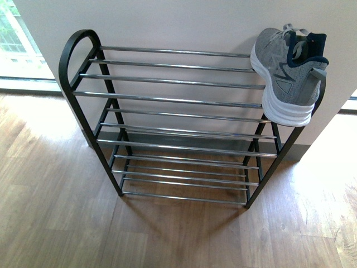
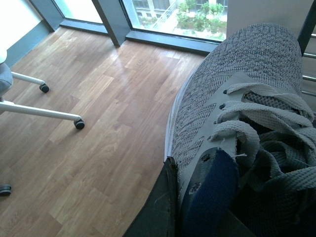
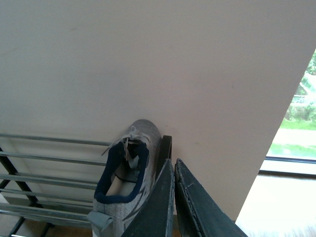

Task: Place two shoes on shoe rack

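- Front view: a grey sneaker [image 1: 287,72] with a white sole and dark navy lining sits at the right end of the shoe rack's [image 1: 167,99] top tier.
- Its long axis runs across the chrome rods. The toe points toward the wall [image 1: 167,22] and the heel hangs past the front rod.
- It tips toward the rack's right arched end, so the sole shows along its left side.
- The other tiers carry nothing, and neither arm is in view here.
- Left wrist view: a second sneaker [image 2: 222,74], in grey knit with pale laces and a navy collar, fills the frame above the wooden floor [image 2: 98,138].
- Its toe points away from the camera toward the window [image 2: 173,15], and the rack's rods show just beside it.
- The left gripper [image 2: 195,212] is clamped on this shoe's collar. One dark finger [image 2: 158,212] presses the outer side, and the other is hidden inside.
- Right wrist view: the grey sneaker [image 3: 128,168] is seen from its heel, toe to the wall, just beside the rack's [image 3: 49,158] black end.
- The right gripper [image 3: 174,165] has its fingers closed together and holds nothing.
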Motion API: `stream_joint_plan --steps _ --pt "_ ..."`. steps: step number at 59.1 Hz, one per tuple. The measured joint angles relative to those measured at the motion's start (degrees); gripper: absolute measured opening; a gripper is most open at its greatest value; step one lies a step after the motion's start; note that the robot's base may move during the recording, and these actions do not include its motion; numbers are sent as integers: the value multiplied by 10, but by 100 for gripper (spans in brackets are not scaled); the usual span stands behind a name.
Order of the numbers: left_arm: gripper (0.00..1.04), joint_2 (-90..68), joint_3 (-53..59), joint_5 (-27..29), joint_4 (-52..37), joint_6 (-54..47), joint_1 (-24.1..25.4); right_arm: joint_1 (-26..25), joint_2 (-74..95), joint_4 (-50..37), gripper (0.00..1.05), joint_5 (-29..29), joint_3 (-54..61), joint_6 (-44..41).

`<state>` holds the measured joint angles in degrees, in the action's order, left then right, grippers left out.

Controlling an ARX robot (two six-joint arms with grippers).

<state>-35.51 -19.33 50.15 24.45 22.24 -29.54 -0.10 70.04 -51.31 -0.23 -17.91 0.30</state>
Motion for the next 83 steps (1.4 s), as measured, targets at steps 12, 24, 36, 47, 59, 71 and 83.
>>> stream_joint_plan --steps 12,24,36,47,59,71,83 --pt "1 0 0 0 0 0 0 0 -96 16 1 2 78 0" --pt "1 0 0 0 0 0 0 0 -177 56 1 2 120 0" --pt "1 0 0 0 0 0 0 0 -238 74 1 2 166 0" --pt "1 0 0 0 0 0 0 0 -312 136 1 2 168 0" --pt "1 0 0 0 0 0 0 0 -383 201 1 2 168 0" --pt "1 0 0 0 0 0 0 0 -450 264 1 2 168 0" --pt "1 0 0 0 0 0 0 0 -500 312 1 2 168 0"
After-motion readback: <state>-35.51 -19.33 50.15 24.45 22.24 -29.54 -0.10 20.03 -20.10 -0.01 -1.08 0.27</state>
